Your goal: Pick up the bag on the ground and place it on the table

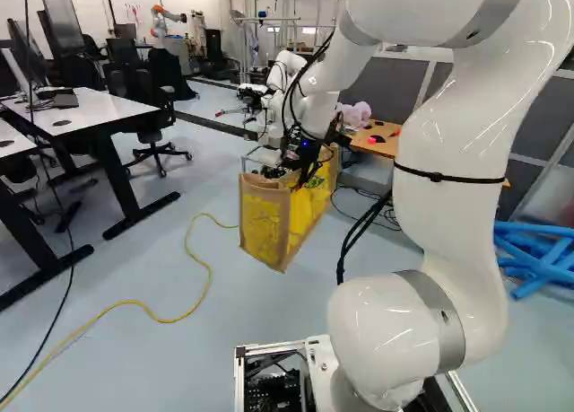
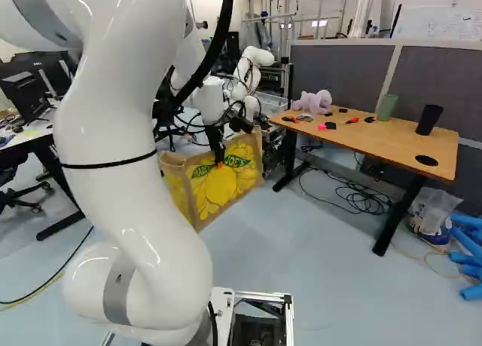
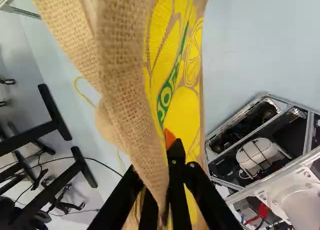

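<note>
The grasp is the step in hand: the gripper (image 3: 167,149) is closed on the upper wall of the bag (image 2: 215,188), the burlap pinched between its fingers, with one orange pad showing against the printed side. The bag is upright, well above the floor (image 2: 286,263), to the left of the wooden counter (image 2: 361,139). The next move, I judge, calls for a straight lift until the base of the bag clears the counter's top, then a carry to the right and a gentle lowering. The cloth may sag or swing, so it wants a bare patch away from the cups.

Now the count. At least three arms, one gripper, one burlap bag. One wooden counter, bearing one plush toy (image 2: 312,102), one green cup (image 2: 387,106) and one black cup (image 2: 429,120), plus several small items too tiny to number surely. On the floor are one yellow cable (image 1: 204,277), one clear plastic bag (image 2: 435,209) and a heap of blue tubes (image 2: 468,244), overlapping too much to count. At least two white desk tops (image 1: 90,111) show at the left of the left base view.
</note>
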### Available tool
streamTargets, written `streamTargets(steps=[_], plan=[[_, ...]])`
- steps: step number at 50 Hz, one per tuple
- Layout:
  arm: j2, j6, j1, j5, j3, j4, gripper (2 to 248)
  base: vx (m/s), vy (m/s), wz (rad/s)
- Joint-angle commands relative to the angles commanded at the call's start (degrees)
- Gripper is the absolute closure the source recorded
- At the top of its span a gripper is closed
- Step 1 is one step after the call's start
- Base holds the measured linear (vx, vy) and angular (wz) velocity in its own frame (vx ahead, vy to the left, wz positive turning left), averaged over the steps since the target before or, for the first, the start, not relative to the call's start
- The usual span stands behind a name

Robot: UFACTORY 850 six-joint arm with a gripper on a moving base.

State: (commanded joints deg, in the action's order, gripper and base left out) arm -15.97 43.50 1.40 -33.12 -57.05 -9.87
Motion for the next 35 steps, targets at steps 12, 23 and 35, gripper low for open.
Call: streamTargets(steps=[12,23,35], plan=[[2.1,0.0,0.0,-1.1,0.1,1.5,228,0.000,0.000,0.000],[4.0,0.0,0.0,-1.9,0.3,3.2,228,0.000,0.000,0.000],[6.1,0.0,0.0,-2.7,0.3,4.7,228,0.000,0.000,0.000]])
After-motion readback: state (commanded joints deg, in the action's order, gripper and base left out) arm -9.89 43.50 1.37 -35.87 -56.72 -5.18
